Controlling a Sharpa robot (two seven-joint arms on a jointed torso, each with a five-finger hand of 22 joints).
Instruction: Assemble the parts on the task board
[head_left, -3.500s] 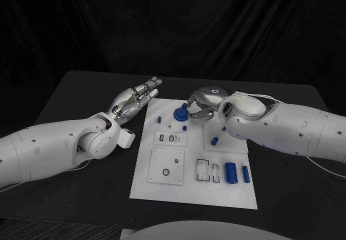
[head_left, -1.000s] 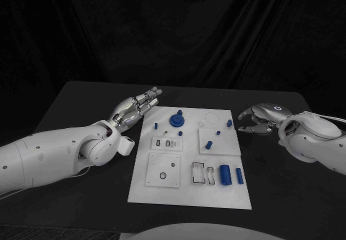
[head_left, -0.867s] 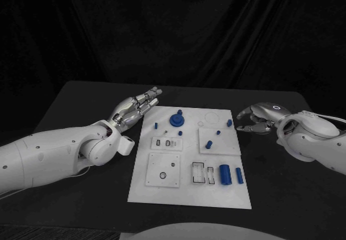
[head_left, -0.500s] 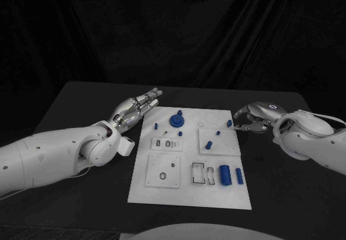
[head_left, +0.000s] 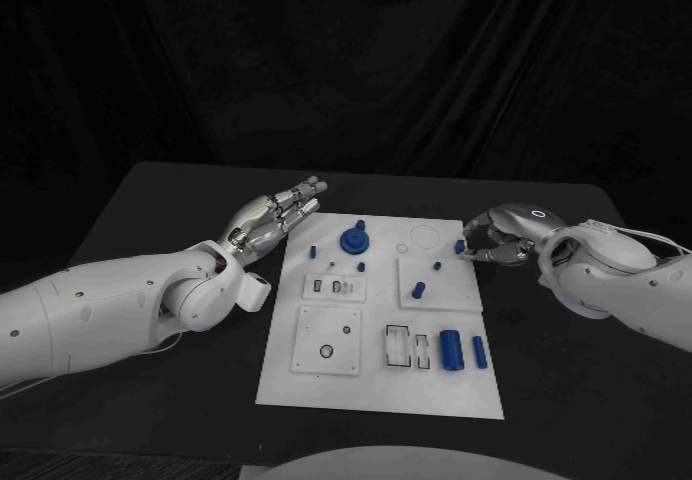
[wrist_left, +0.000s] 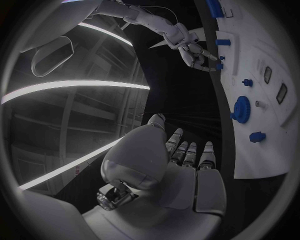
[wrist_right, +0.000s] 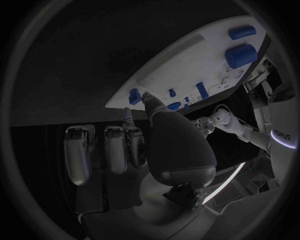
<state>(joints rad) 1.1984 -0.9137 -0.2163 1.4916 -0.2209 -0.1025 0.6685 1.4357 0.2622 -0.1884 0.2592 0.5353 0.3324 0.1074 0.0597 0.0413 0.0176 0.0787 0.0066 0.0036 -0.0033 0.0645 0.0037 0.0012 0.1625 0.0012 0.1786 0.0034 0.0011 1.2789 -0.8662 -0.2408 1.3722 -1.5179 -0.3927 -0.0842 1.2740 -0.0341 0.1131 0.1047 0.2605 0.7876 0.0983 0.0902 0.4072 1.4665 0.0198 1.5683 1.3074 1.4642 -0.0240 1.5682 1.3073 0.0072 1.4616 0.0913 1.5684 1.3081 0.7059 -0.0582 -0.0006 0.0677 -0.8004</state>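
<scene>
Writing we can read is scarce: letters on the white arm in the right wrist view look like "POIPYS", unsure. Going left to right, our left hand (head_left: 271, 218) hovers by the board's (head_left: 361, 390) left edge, fingers straight and apart, grasping nothing, where it was a second ago. On the board stand a gear (head_left: 352, 240), a peg (head_left: 417, 290) and two cylinders (head_left: 453, 348) near the front. At the right edge sits a small part (head_left: 460, 245). Our right hand (head_left: 500, 238) has moved in from the table to that edge; its curled fingers reach the part, but we cannot tell whether they grip it.
</scene>
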